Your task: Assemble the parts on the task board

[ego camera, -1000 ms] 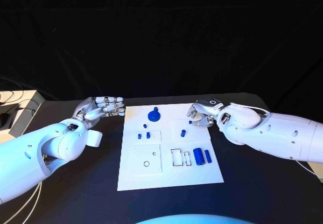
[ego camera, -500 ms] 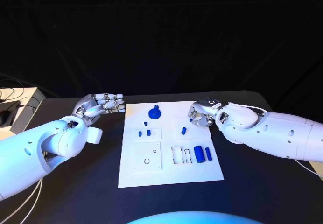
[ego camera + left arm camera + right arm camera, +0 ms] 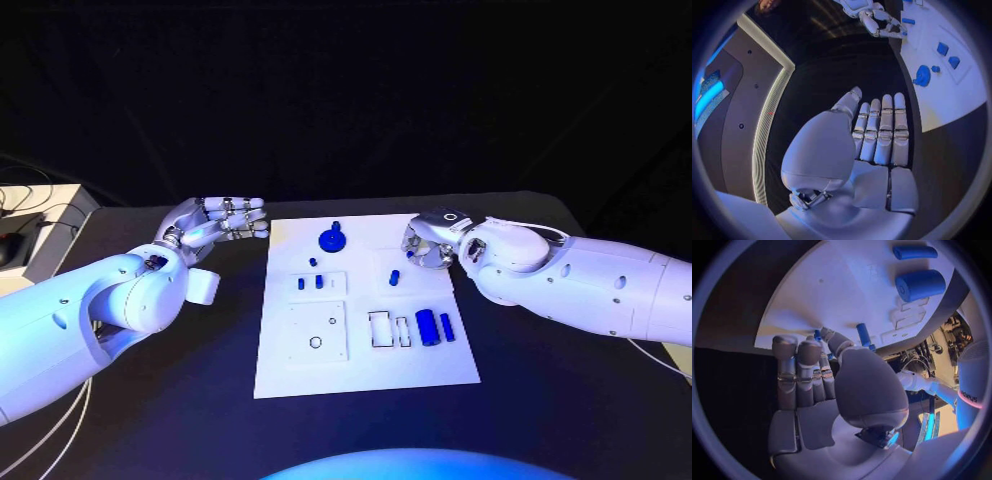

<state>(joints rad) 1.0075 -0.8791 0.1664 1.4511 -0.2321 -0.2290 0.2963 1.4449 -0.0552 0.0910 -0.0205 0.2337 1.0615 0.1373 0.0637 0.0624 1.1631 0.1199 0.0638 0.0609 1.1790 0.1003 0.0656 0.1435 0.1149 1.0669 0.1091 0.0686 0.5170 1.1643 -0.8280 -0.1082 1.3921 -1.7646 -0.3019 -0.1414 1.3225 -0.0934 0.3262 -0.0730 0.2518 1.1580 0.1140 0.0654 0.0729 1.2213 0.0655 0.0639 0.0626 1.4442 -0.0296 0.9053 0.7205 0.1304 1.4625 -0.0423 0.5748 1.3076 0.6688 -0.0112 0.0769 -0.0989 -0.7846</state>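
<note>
The left hand [image 3: 219,222] has stayed in place, along the left edge of the task board [image 3: 364,365], since a second ago. Its fingers lie straight and together, holding nothing. The right hand [image 3: 428,243] stays at the board's far right corner, fingers curled; I cannot tell whether it pinches the small blue piece [image 3: 863,333] at its fingertips. Nothing on the board looks moved, so assembly seems barely begun. The blue gear [image 3: 332,241] lies between the 2 hands, the peg [image 3: 392,276] just beside the right hand, and the large cylinder [image 3: 426,326] nearer the robot. Open black table [image 3: 188,400] surrounds the board on every side.
</note>
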